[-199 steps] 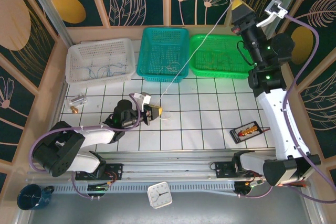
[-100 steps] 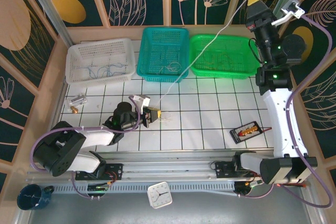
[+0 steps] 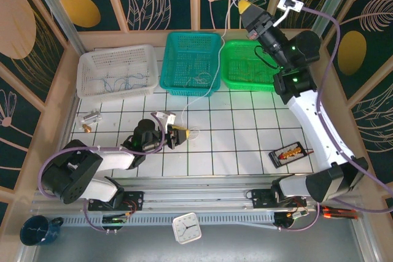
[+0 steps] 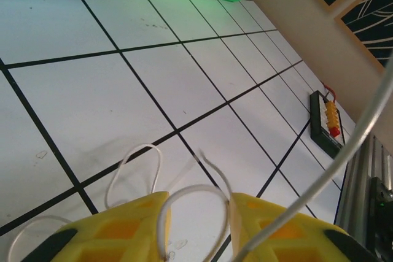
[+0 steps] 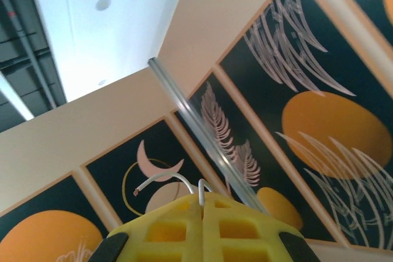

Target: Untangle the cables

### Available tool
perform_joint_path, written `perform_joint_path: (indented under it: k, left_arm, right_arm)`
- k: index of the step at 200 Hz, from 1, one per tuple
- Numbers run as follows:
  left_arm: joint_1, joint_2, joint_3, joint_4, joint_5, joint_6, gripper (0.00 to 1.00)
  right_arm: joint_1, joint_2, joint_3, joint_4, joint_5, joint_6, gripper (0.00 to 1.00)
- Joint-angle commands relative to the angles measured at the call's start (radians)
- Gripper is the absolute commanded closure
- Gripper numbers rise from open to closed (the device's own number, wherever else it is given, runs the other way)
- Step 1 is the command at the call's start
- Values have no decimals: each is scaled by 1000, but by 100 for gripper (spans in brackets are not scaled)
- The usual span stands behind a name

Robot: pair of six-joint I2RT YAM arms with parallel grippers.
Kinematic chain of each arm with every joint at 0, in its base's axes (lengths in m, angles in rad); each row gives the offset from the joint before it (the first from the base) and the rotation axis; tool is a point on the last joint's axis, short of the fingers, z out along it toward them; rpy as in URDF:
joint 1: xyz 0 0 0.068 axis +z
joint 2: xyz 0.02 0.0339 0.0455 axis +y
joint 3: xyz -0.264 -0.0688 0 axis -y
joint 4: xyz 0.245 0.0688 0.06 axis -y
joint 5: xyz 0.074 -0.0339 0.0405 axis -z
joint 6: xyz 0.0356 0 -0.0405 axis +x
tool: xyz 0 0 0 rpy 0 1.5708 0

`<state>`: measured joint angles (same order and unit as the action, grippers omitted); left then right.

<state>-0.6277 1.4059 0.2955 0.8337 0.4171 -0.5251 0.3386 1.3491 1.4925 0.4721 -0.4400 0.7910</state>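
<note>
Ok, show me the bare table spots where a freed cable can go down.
Widest bare patch: the tiles between the left end effector, the connector board and the green basket. A smaller one lies in front of the white basket, beside the small metal part. Crowded: by the left end effector, where the white cable loops.

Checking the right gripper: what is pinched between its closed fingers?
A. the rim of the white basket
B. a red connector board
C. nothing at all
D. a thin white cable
D: in the right wrist view, a thin white cable pokes out of the shut right gripper.
</note>
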Motion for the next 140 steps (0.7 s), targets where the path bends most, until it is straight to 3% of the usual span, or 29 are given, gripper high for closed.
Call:
perform_joint_path:
  k: [1, 34, 92, 140]
  left_arm:
    - [-3, 18, 11, 33, -1, -7, 62]
    - [-3, 47, 7, 42, 1, -14, 53]
    - [-3, 77, -7, 76, 5, -27, 60]
    - [-4, 37, 12, 37, -2, -8, 44]
  right_arm:
    - [18, 8, 88, 54, -32, -12, 100]
    - [29, 51, 182, 53, -25, -14, 100]
    - [31, 130, 313, 46, -16, -6, 100]
    - [48, 136, 318, 52, -14, -7, 100]
